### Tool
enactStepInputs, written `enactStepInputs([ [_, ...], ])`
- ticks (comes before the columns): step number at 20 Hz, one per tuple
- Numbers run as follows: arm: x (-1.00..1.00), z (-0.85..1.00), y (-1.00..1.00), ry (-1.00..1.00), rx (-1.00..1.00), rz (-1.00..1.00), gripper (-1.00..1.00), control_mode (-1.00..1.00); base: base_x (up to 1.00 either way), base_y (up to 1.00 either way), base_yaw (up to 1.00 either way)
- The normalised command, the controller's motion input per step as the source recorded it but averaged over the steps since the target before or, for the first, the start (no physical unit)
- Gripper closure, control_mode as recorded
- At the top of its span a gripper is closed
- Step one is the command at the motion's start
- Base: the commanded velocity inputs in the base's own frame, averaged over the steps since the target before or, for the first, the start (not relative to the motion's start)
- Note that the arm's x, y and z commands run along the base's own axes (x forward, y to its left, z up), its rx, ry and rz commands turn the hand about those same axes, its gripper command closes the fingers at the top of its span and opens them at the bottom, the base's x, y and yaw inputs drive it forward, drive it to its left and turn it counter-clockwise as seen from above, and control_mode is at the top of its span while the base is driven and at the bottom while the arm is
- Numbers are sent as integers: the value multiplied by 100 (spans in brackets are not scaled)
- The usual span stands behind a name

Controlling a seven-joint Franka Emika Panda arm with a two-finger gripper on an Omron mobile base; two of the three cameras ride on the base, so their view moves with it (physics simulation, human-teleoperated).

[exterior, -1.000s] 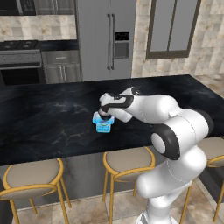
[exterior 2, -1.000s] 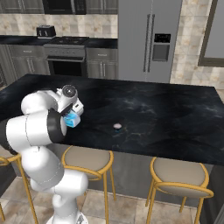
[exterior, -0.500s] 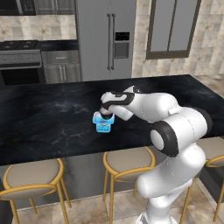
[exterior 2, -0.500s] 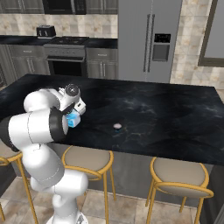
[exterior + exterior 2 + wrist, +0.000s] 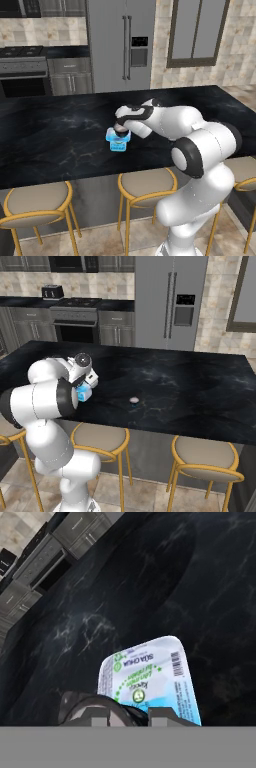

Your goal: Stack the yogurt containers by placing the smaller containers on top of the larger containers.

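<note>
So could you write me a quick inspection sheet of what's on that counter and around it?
Surface: black marble counter.
Job's things: blue tub under the pincer; small round cup alone, further along the counter; another dark cup between the fingertips, over the tub's lid.
Clutter: nothing seen.
Pincer: shut on the dark cup.
Cables: nothing seen.
Surroundings: fridge, oven, toaster, stools.

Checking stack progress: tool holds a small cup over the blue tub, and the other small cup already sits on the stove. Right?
One thing is off. The other small cup sits on the black island counter, not the stove; the right base view shows it out to the side of the arm. The rest holds: the tool is shut on a small cup over the blue tub.
</note>
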Motion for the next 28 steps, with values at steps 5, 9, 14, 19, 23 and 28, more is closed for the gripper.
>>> enactStepInputs([
  [5, 0, 0, 0, 0, 0, 0, 100, -100, 0, 0, 0],
  [9, 10, -2, -2, 0, 0, 0, 100, -100, 0, 0, 0],
  [14, 2, -1, -1, 0, 0, 0, 100, -100, 0, 0, 0],
  [19, 0, -2, 0, 0, 0, 0, 100, -100, 0, 0, 0],
  [23, 0, 0, 0, 0, 0, 0, 100, -100, 0, 0, 0],
  [28, 0, 0, 0, 0, 0, 0, 100, -100, 0, 0, 0],
])
